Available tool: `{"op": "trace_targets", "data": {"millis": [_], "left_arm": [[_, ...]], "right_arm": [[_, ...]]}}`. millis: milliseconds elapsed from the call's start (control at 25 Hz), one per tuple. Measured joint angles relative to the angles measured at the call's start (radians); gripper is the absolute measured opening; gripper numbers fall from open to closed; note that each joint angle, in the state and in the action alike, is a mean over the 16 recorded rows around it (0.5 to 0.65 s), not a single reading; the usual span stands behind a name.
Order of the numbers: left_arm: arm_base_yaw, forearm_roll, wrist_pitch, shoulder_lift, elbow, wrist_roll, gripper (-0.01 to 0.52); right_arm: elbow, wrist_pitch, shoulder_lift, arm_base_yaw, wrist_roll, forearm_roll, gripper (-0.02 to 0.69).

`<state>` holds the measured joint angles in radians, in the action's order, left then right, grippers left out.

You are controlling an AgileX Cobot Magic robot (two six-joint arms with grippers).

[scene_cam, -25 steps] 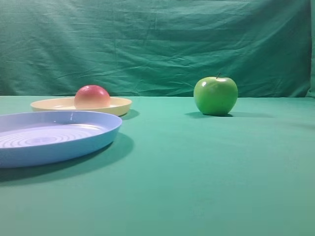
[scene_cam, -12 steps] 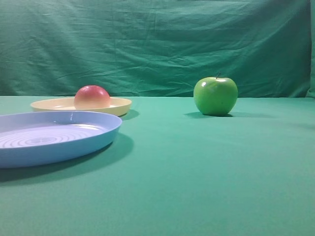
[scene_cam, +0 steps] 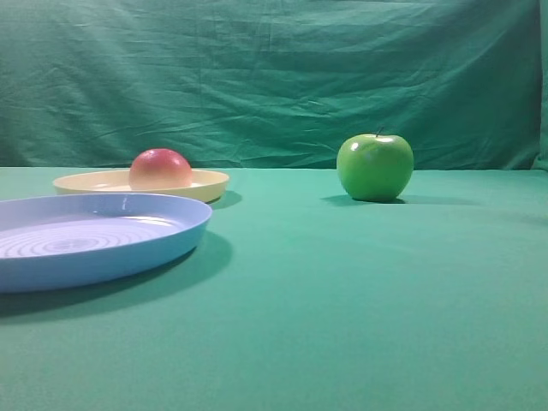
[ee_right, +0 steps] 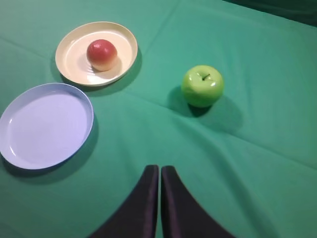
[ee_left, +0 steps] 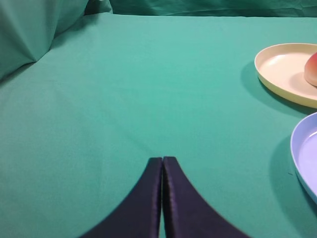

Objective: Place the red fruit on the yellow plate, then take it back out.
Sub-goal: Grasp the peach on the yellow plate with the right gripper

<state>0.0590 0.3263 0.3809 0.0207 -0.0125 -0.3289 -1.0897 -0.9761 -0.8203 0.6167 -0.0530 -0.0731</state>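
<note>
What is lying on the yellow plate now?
Only the red fruit sits on the yellow plate, near its middle. The plate surface under the fruit is covered.

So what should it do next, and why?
Probably open the right gripper and reach toward the red fruit. The fruit already sits on the yellow plate, so taking it out remains, and both grippers are shut and away from it.
</note>
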Motion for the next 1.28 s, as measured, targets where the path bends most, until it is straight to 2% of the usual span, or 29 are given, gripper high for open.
{"op": "trace_targets", "data": {"millis": [240,520,680,960,1280], "left_arm": [[0.0,0.0,0.0,0.0,0.0,0.0,0.0],[0.0,0.0,0.0,0.0,0.0,0.0,0.0],[0.0,0.0,0.0,0.0,0.0,0.0,0.0],[0.0,0.0,0.0,0.0,0.0,-0.001,0.0],[0.0,0.0,0.0,0.0,0.0,-0.002,0.0]], "right_arm": [[0.227,0.224,0.18,-0.104,-0.027,-0.043,0.0],[0.485,0.519,0.347,-0.296,-0.029,-0.061,0.0],[0.619,0.637,0.435,-0.405,-0.03,-0.063,0.0],[0.814,0.72,0.603,-0.532,-0.032,-0.065,0.0],[0.979,0.693,0.766,-0.592,-0.033,-0.061,0.0]]}}
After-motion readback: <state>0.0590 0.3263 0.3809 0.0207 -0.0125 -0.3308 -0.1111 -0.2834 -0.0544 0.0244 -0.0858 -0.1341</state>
